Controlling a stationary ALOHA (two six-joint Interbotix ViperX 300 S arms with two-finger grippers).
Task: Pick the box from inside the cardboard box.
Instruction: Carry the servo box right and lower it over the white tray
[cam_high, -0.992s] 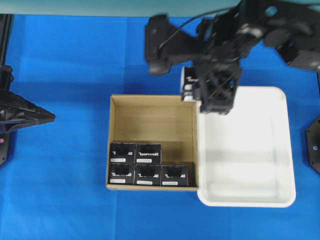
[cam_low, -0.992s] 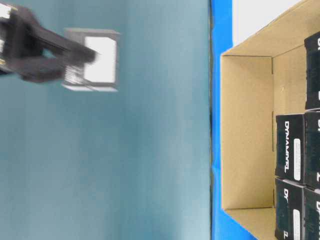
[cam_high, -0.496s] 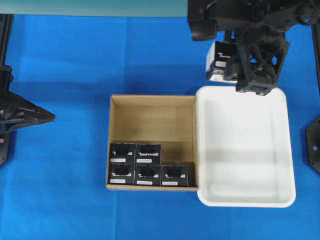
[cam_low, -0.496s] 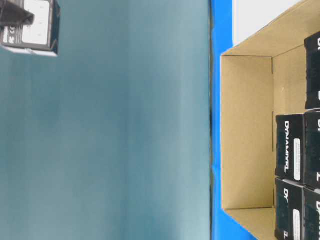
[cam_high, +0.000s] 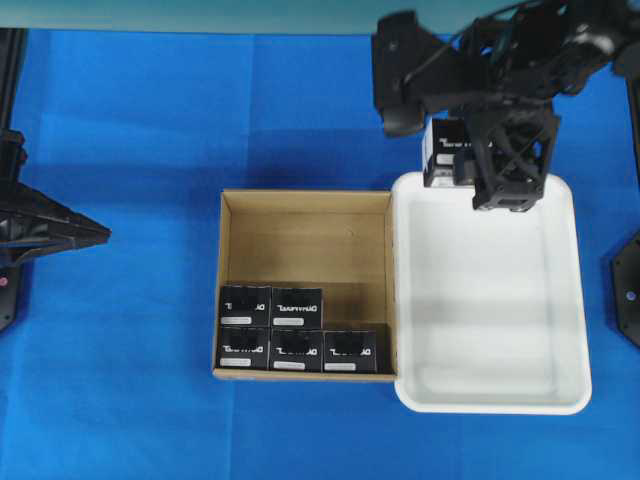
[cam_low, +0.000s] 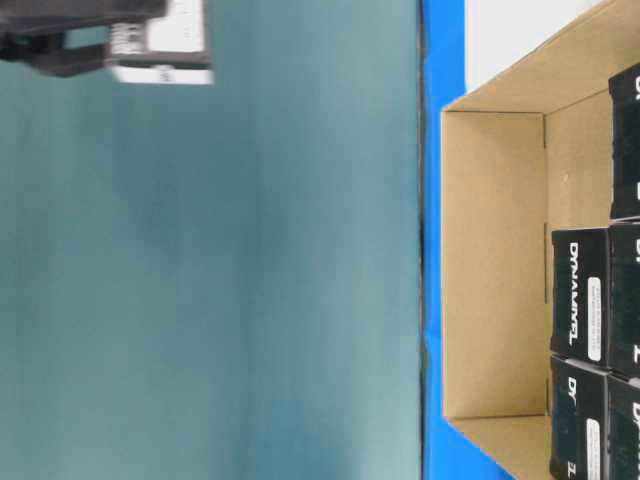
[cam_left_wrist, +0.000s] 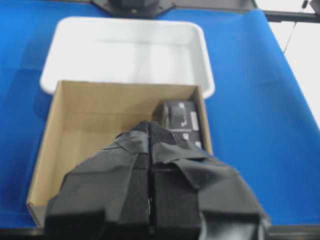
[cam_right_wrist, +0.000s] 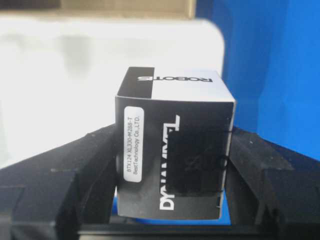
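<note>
Right gripper (cam_right_wrist: 172, 165), as I see it from its wrist camera, clamps the box (cam_right_wrist: 175, 145) between its two black fingers (cam_right_wrist: 95, 165), one pressed to each side; white lettering and a small white label face the lens. From overhead, I find the right arm reaching in from the upper right, its gripper (cam_high: 470, 160) pointing down with the box (cam_high: 443, 155) held in the air at the far left corner of the white tray (cam_high: 570, 300), outside the cardboard box (cam_high: 228, 290). Five more black boxes (cam_high: 297, 340) sit in the carton's near part, packed against its front wall. In the table-level view the held box (cam_low: 165, 45) appears blurred at the upper left. Left gripper (cam_left_wrist: 150, 165) has its taped jaws pressed together, nothing between them; its camera looks out across the carton (cam_left_wrist: 50, 130), while overhead the left arm (cam_high: 40, 230) rests at the left edge, well apart from the carton.
</note>
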